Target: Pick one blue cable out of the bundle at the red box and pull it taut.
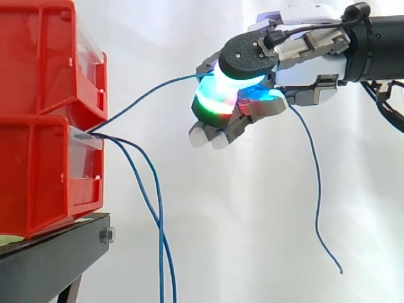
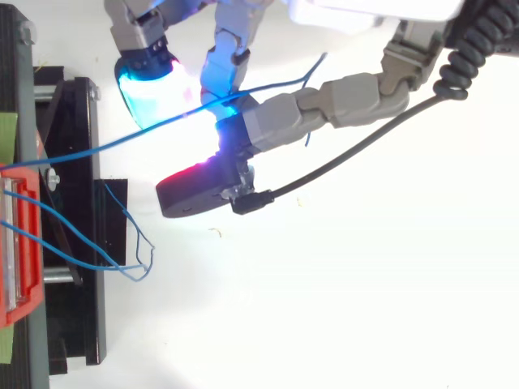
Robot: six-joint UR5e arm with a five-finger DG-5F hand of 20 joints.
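Two stacked red bins (image 1: pixel 38 170) stand at the left on a black stand (image 1: pixel 50 252). Three blue cables leave the gap between them. One blue cable (image 1: pixel 144 95) runs up and right in a nearly straight, slightly bowed line into my hand (image 1: pixel 297 69). The fingers are curled round it, pads glowing cyan, green and red. Its loose tail (image 1: pixel 317 189) hangs down from behind the hand. From above, the same held cable (image 2: pixel 97 143) crosses from the red box (image 2: pixel 18 243) to my hand (image 2: pixel 324 101).
Two other blue cables (image 1: pixel 154 208) droop from the bins and hang past the stand's edge; from above they loop (image 2: pixel 138 267) over the black stand (image 2: pixel 77 203). A white curtain is behind.
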